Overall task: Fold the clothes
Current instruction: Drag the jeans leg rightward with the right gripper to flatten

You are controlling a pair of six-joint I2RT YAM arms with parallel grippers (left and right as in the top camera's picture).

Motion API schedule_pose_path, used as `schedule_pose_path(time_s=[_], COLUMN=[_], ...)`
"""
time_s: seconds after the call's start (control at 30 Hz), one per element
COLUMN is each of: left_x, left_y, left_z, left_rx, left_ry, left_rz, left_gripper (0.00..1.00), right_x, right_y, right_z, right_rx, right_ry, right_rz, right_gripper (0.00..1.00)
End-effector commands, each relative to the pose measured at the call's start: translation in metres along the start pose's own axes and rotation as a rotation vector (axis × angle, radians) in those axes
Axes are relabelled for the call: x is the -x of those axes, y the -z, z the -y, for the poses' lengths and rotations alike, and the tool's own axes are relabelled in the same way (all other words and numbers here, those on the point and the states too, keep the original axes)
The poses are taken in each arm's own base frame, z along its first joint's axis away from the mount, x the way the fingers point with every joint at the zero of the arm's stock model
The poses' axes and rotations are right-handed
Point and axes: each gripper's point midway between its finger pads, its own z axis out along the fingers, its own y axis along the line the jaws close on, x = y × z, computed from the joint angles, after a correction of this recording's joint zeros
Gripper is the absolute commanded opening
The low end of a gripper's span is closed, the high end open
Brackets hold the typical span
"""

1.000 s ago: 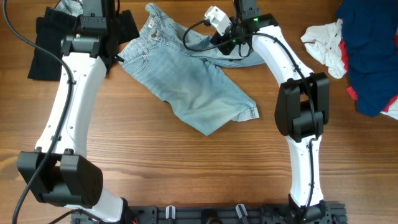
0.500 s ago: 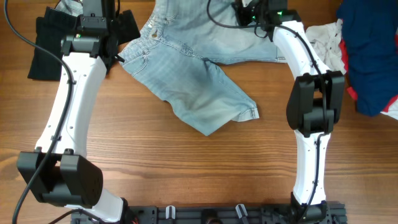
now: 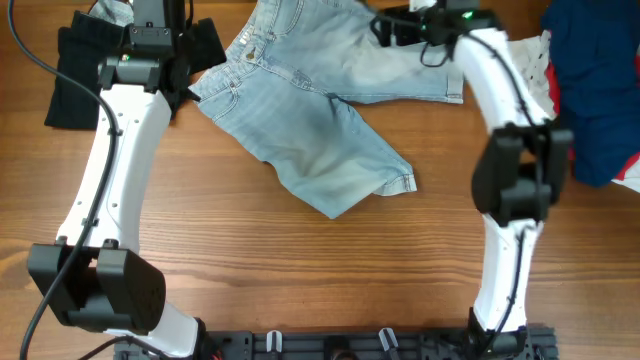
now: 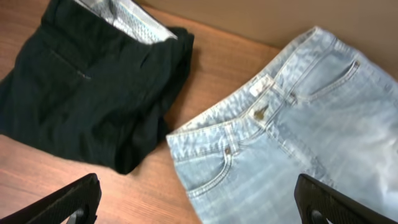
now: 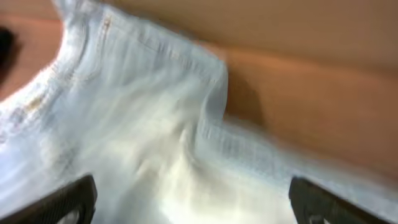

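1. The left gripper (image 4: 200, 208) has its fingers spread wide and holds nothing. Below it are the waistband corner of the denim shorts (image 4: 298, 137) and a folded black garment (image 4: 81, 93), lying just beside each other.
2. The right gripper (image 5: 193, 208) is also opened wide, over pale denim. This view is blurred, so contact with the cloth cannot be judged.
3. From overhead, the denim shorts lie at the far middle of the wooden table (image 3: 250, 270). The waistband is at the upper left, one leg reaches right beneath the right arm, and the other points toward the near right.
4. At the far right, a white garment (image 3: 525, 70) lies against a blue garment (image 3: 595, 90).
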Motion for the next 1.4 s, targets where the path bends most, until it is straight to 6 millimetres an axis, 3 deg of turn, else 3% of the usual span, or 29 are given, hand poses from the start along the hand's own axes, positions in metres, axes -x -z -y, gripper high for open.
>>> schedule_pose_path(time_s=[0.0, 0.13, 0.37, 0.6, 0.7, 0.8, 0.87, 0.93, 1.03, 1.2, 1.23, 1.37], left_x=[-0.011, -0.013, -0.008, -0.010, -0.010, -0.011, -0.012, -0.014, -0.016, -0.017, -0.017, -0.017], left_y=[-0.011, -0.017, -0.020, -0.023, -0.023, -0.023, -0.023, -0.023, -0.023, -0.023, -0.023, -0.023], left_z=[-0.002, -0.006, -0.026, -0.043, -0.042, -0.043, -0.043, -0.044, -0.044, -0.041, -0.040, -0.040], left_rx=[0.007, 0.017, 0.035, 0.034, 0.033, 0.035, 0.036, 0.038, 0.040, 0.024, 0.017, 0.016], left_ry=[-0.041, -0.037, 0.002, 0.035, 0.035, 0.034, 0.033, 0.032, 0.031, 0.032, 0.032, 0.033], left_rz=[-0.046, -0.058, -0.061, -0.090, -0.089, -0.095, -0.100, -0.107, -0.114, -0.119, -0.121, -0.121], left_gripper=[1.00, 1.00, 1.00, 1.00, 1.00, 1.00, 1.00, 1.00, 1.00, 1.00, 1.00, 1.00], right_x=[0.015, -0.046, -0.148, -0.235, -0.260, -0.285, -0.295, -0.297, -0.293, -0.281, -0.274, -0.249], right_y=[0.088, 0.102, 0.080, 0.062, 0.057, 0.054, 0.052, 0.052, 0.053, 0.070, 0.076, 0.084], right_z=[-0.035, -0.052, -0.075, -0.066, -0.064, -0.061, -0.060, -0.054, -0.034, 0.033, 0.056, 0.097], right_rx=[0.008, 0.021, 0.028, 0.001, -0.002, -0.004, -0.004, -0.026, -0.109, -0.327, -0.356, -0.334], right_ry=[-0.073, -0.145, -0.222, -0.286, -0.294, -0.303, -0.302, -0.297, -0.290, -0.375, -0.419, -0.529], right_rz=[-0.009, -0.260, -0.585, -0.773, -0.809, -0.844, -0.855, -0.853, -0.830, -0.771, -0.736, -0.612], right_gripper=[1.00, 1.00, 1.00, 0.95, 0.87, 0.70, 0.43, 0.07, 0.04, 0.04, 0.04, 0.04])
